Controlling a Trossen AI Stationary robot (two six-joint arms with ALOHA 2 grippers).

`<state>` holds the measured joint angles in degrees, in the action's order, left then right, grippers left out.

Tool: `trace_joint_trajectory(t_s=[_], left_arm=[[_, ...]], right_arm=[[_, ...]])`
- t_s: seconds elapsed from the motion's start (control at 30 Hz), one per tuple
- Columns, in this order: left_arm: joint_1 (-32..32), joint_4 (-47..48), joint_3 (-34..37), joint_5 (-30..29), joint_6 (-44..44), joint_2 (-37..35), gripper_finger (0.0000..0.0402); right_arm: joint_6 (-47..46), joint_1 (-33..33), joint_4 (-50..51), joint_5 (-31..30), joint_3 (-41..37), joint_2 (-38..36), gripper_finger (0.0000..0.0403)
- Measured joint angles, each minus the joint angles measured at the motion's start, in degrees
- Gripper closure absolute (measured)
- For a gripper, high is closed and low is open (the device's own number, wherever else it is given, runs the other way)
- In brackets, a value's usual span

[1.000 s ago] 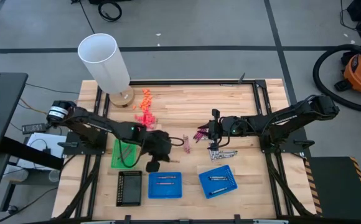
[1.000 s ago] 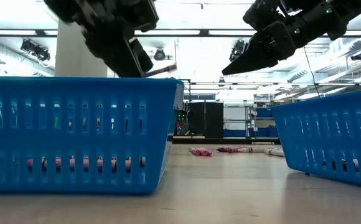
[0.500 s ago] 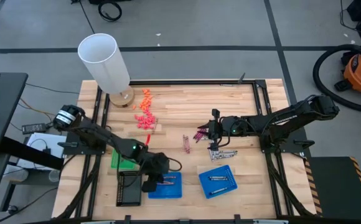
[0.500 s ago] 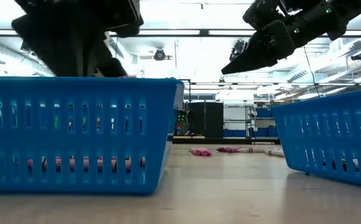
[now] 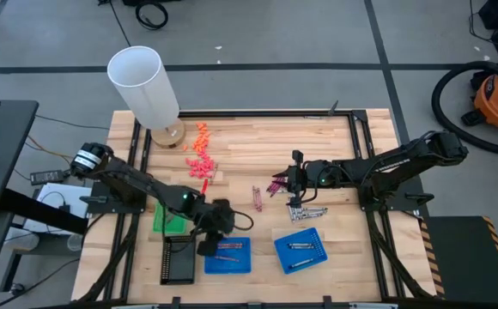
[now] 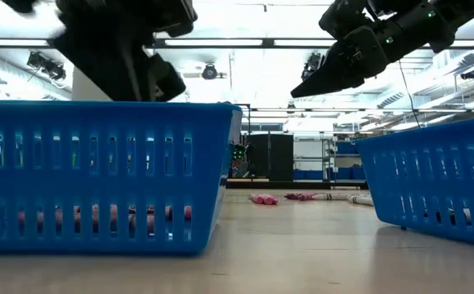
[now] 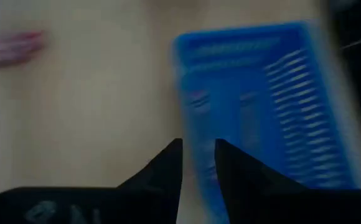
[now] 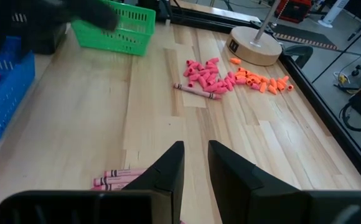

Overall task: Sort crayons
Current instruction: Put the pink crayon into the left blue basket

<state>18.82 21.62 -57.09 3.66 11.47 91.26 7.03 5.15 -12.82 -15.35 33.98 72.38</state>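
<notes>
Crayons [image 5: 257, 196] lie loose mid-bench, maroon ones in a small bunch, with a couple more inside the left blue tray [image 5: 228, 255]. Open wood all around that bunch. The left end effector [image 5: 208, 246] sits at that tray's left edge, fingers a bit apart and empty; half a second ago it was lower over the tray. The right end effector [image 5: 294, 184] hovers near the loose crayons, slightly parted, holding nothing. Only its wrist view shows the pink caps [image 8: 206, 74] up close.
</notes>
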Motion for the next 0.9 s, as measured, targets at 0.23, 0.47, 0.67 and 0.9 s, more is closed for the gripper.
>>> trace_joint_trajectory(t_s=[0.23,0.47,0.67,0.9], left_arm=[[-5.38,11.38,0.07,-19.18,-1.93,-2.63,0.0297],[-16.17,10.56,6.05,-23.29,6.76,-2.53,0.0297],[-23.71,9.3,7.51,-23.07,15.13,-2.51,0.0297],[-27.42,6.36,6.85,-18.97,18.42,1.23,0.0297]], right_arm=[[0.04,0.0,0.25,0.02,0.0,0.26,0.032],[0.23,0.0,0.0,0.02,-0.02,0.74,0.032],[0.53,0.0,-0.42,0.02,-0.02,0.74,0.032],[0.64,0.0,-0.91,0.03,-0.02,0.74,0.032]])
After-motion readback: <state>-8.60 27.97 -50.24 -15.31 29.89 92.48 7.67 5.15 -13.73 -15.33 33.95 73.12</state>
